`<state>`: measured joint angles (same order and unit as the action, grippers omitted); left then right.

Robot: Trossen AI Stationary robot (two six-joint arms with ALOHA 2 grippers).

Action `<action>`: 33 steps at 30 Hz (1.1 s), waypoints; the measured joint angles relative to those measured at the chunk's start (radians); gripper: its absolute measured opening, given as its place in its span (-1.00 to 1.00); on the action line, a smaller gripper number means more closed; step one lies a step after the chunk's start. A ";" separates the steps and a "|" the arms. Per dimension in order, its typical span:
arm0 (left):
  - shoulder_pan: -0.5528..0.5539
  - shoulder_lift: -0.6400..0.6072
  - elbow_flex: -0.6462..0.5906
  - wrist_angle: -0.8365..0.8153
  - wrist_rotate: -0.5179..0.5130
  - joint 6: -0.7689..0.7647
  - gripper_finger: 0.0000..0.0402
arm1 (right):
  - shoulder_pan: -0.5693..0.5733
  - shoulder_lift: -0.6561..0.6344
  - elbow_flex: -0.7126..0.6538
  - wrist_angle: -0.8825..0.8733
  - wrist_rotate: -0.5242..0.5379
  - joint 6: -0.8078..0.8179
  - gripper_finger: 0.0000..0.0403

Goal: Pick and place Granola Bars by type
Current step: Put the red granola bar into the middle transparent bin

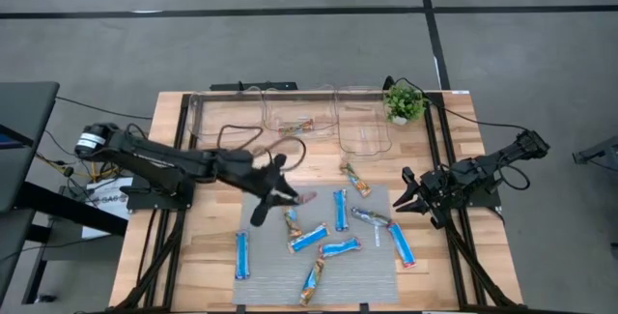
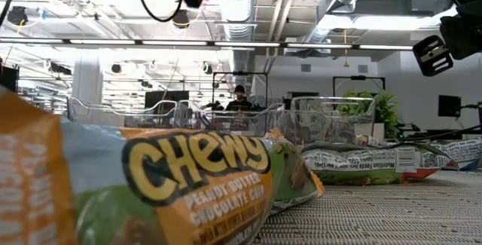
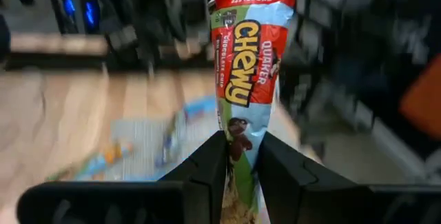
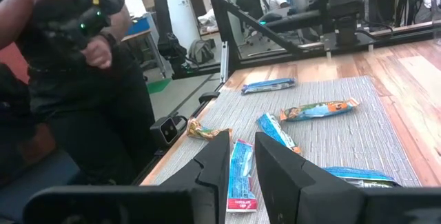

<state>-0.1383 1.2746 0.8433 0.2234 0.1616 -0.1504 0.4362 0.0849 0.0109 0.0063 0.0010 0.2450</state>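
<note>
My left gripper (image 1: 288,196) hovers over the far left part of the grey mat and is shut on a red-and-blue Chewy granola bar (image 3: 247,65). Several more bars lie flat on the mat. Some are blue (image 1: 341,210) (image 1: 242,254), some orange-brown (image 1: 355,179) (image 1: 311,280), and one is silvery-green (image 1: 372,217). My right gripper (image 1: 404,192) waits open at the mat's right edge, above the table, touching nothing. Its wrist view looks across the mat past its fingers (image 4: 241,158). My left gripper pinches the Chewy bar between its two fingers (image 3: 210,172) at the bar's lower part (image 3: 241,141). The bar runs along the fingers and sticks out well past their tips toward the table's right. It is lifted clear of the mat (image 1: 305,198).
Three clear bins stand in a row along the far edge (image 1: 232,113) (image 1: 304,119) (image 1: 363,128), with a small potted plant (image 1: 404,101) to their right. The grey mat (image 1: 372,277) covers the near middle of the wooden table. A person (image 4: 76,79) stands beyond the table.
</note>
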 joint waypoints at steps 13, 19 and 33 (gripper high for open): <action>0.048 -0.009 0.000 0.149 -0.007 -0.160 -0.65 | 0.000 0.000 0.000 0.000 0.000 0.000 -0.69; 0.105 -0.001 0.000 0.150 -0.013 -0.144 -0.65 | 0.000 0.000 0.000 0.000 0.000 0.000 -0.69; 0.498 0.058 0.001 0.120 -0.199 -0.087 -0.65 | 0.000 0.000 0.000 0.001 0.000 0.000 -0.69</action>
<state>0.3596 1.3329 0.8443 0.3430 -0.0376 -0.2379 0.4362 0.0849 0.0109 0.0071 0.0006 0.2447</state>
